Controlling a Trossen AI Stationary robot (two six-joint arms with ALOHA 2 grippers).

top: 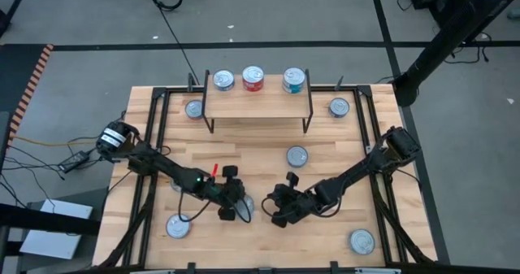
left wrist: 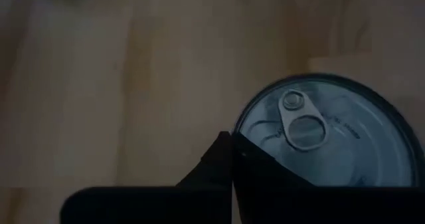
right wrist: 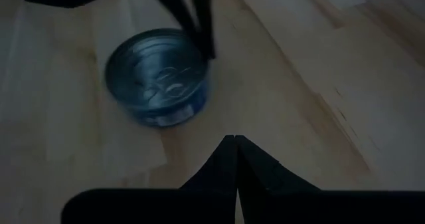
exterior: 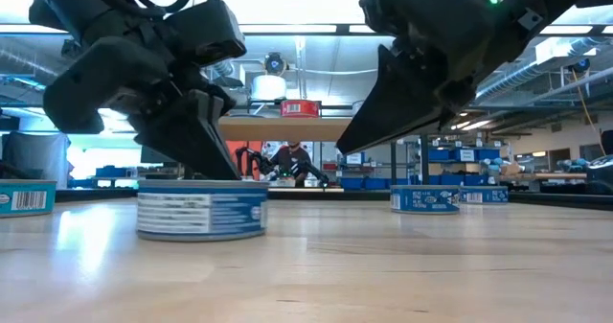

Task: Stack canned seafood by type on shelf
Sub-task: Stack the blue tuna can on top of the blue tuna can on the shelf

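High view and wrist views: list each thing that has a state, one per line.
Left gripper: shut, empty, tips over the edge of a tin's lid.
Right gripper: shut, empty, above bare wood.
Tin under the left gripper: upright on the table, sealed, pull tab flat.
Shelf: upright, three tins on top in a row, unstacked.
Other tins: upright on the table, scattered.

A grey floor (top: pixel 325 30) crossed by black cables (top: pixel 175 30) is being seen around the table, blue storage bins (exterior: pixel 460 154) being lit by ceiling lights (exterior: pixel 287 28) behind.
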